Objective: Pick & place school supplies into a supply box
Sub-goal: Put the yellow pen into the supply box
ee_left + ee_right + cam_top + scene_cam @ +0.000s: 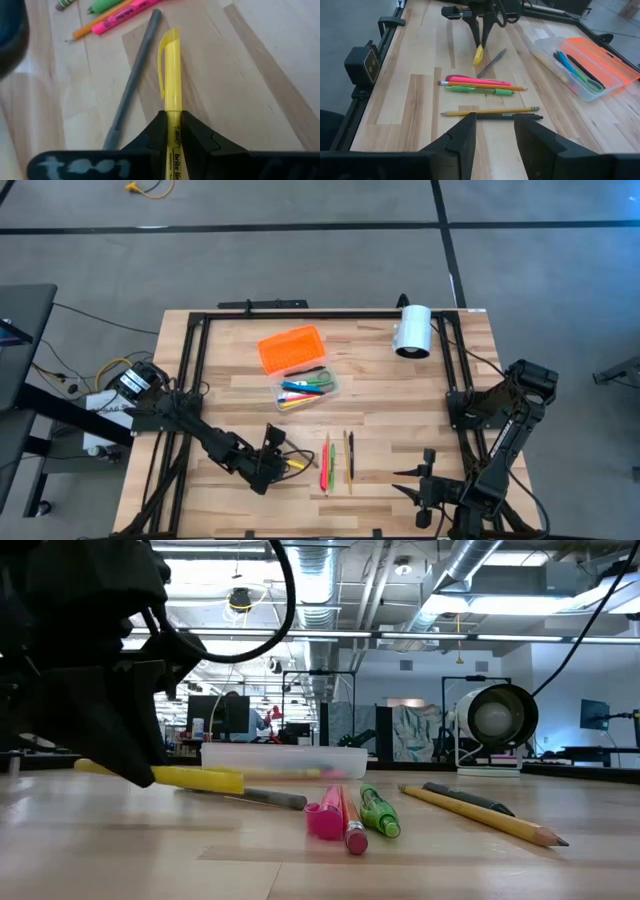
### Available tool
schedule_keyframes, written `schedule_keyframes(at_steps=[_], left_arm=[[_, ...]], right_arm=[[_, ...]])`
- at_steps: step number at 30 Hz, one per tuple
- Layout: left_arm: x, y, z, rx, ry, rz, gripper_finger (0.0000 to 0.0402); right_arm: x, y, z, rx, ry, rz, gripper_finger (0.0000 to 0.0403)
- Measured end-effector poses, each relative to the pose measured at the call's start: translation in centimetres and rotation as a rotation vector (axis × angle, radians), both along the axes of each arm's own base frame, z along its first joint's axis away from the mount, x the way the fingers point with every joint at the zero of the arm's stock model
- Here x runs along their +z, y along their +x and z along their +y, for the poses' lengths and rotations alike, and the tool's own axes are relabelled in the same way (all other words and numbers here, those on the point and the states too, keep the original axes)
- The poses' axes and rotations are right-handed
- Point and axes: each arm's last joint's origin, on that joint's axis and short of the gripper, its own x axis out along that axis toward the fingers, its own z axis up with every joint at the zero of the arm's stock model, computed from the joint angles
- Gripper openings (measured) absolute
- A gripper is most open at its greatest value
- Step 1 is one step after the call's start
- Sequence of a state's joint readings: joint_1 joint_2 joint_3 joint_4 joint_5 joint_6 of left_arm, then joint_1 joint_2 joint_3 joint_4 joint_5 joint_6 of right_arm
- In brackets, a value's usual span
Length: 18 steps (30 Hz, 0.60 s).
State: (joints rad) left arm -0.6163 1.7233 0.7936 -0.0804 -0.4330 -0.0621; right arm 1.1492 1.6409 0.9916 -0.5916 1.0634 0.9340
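Left claw (285,463) low over the wooden worktop (240,395), its fingers (159,131) clamped on the barrel of a yellow highlighter (171,90); the capped end projects forward beyond the fingertips, and the low view shows the highlighter (195,778) lying almost level just above or on the surface, though contact cannot be confirmed. A grey pen (132,82) lies on the worktop just beside the highlighter, at a slight angle to it. Taking the supply box (305,388) as landmark: the box sits open near the worktop's middle, its clear base (570,70) holding blue and green items whose exact kinds are hard to tell, and its ribbed orange lid (291,348) lies flat against the base's far side. The held highlighter is on the near side of the box, towards the left arm, well apart from it. Also on the near side of the box lies a loose row of supplies: a pink highlighter (470,80), a green pen (477,90), an orange pencil (507,87), a yellow pencil (490,111) and a black pen (507,116). A white cylinder (412,330) lies beyond the box, towards the right arm. Right claw (495,131) waits at the near edge, on the right arm's side of the box, fingers apart and holding nothing.
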Motion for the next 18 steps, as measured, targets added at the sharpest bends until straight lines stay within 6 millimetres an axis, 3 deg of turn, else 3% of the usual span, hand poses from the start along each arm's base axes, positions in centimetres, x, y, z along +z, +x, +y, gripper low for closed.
schedule_keyframes(at_steps=[11,18], left_arm=[[0.4,0.4,0.4,0.07,0.121,-0.093,0.003],[1.8,1.8,0.7,0.109,0.167,-0.155,0.003]], right_arm=[[0.0,0.0,0.0,0.001,-0.002,0.0,0.0127],[0.0,0.0,0.0,-0.002,-0.006,-0.007,0.0127]])
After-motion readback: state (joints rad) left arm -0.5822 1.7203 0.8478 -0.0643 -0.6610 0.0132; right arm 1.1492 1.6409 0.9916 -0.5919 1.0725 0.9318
